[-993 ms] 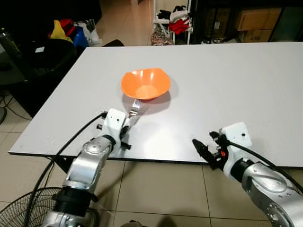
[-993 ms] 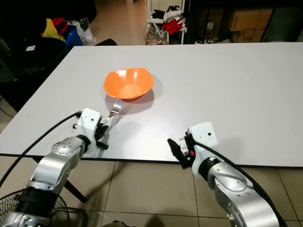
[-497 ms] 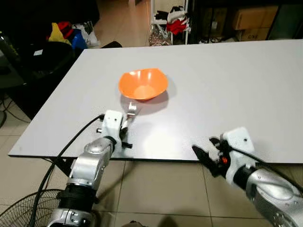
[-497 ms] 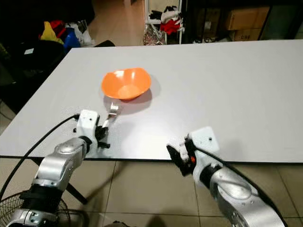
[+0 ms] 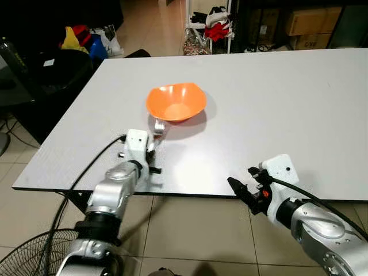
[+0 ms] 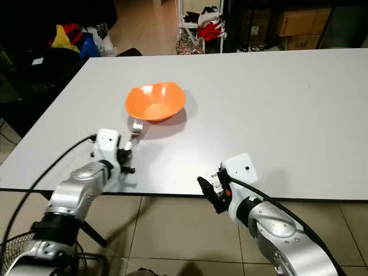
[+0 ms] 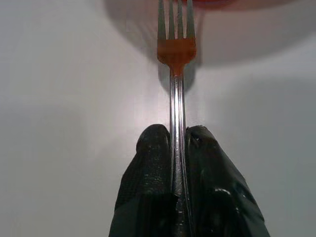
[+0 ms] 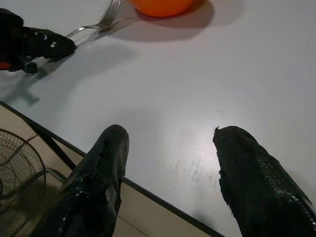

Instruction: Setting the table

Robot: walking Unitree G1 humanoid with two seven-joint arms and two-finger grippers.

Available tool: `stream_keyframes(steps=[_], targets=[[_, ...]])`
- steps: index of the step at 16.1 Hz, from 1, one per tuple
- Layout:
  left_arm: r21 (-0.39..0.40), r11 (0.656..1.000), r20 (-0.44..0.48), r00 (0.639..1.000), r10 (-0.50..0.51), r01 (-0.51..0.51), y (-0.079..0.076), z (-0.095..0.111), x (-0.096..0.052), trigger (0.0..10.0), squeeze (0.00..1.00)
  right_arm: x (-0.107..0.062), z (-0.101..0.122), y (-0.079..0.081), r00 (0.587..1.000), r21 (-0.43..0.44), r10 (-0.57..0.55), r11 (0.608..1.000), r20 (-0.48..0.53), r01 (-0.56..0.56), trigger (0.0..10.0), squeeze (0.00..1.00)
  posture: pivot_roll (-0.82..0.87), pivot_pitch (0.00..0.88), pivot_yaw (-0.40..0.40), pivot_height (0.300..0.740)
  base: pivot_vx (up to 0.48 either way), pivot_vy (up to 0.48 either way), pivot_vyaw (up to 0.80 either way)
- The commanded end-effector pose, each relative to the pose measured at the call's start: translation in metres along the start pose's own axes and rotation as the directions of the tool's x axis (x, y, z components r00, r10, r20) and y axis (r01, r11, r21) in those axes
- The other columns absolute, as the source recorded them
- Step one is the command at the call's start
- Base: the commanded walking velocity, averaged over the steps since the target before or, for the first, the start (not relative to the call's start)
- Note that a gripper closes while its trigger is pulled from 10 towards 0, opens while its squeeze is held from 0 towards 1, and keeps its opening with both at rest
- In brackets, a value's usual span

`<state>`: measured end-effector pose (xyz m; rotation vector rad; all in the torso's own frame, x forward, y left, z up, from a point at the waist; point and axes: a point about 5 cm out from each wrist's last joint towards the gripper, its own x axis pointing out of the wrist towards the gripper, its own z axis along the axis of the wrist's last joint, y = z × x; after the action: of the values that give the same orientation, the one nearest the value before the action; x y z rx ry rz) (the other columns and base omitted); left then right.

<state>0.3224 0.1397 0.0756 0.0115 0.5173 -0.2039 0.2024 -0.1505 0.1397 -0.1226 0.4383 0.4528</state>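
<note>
left gripper [image 7: 177, 136] clamped on fork [image 7: 177, 74] beside bowl [image 5: 176, 102], right gripper [image 8: 170, 163] spread empty; next: lower fork flat, release.

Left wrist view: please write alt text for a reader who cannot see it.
The left end effector has its two black fingers shut on the handle of a silver fork, whose tines point at the orange bowl at the frame's edge. The fork is over the white table, and its head reflects the bowl's orange.
</note>
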Motion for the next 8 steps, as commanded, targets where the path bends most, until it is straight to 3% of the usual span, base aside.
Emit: stream_keyframes(steps=[1, 4, 8], targets=[[-0.018, 1.000, 0.008, 1.000, 0.022, -0.022, 0.0020, 0.0033, 0.0024, 10.0, 0.00, 0.0009, 0.0029, -0.0025, 1.000, -0.020, 0.002, 1.000, 0.011, -0.002, 10.0, 0.00, -0.07, 0.000, 0.135, 0.740, 0.000, 0.000, 0.00], [-0.067, 0.996, 0.003, 0.998, 0.056, -0.056, 0.0048, -0.0013, 0.0044, 10.0, 0.00, -0.0007, 0.0038, -0.0002, 0.998, -0.003, 0.059, 0.998, 0.022, -0.059, 10.0, 0.00, -0.06, 0.000, 0.107, 0.740, 0.000, 0.000, 0.00], [-0.066, 0.995, -0.001, 0.997, 0.072, -0.072, 0.0109, -0.0056, 0.0061, 10.0, 0.00, -0.0030, 0.0028, 0.0052, 0.989, 0.005, 0.144, 0.990, 0.021, -0.144, 10.0, 0.00, -0.04, 0.000, 0.094, 0.740, 0.000, 0.000, 0.00]])
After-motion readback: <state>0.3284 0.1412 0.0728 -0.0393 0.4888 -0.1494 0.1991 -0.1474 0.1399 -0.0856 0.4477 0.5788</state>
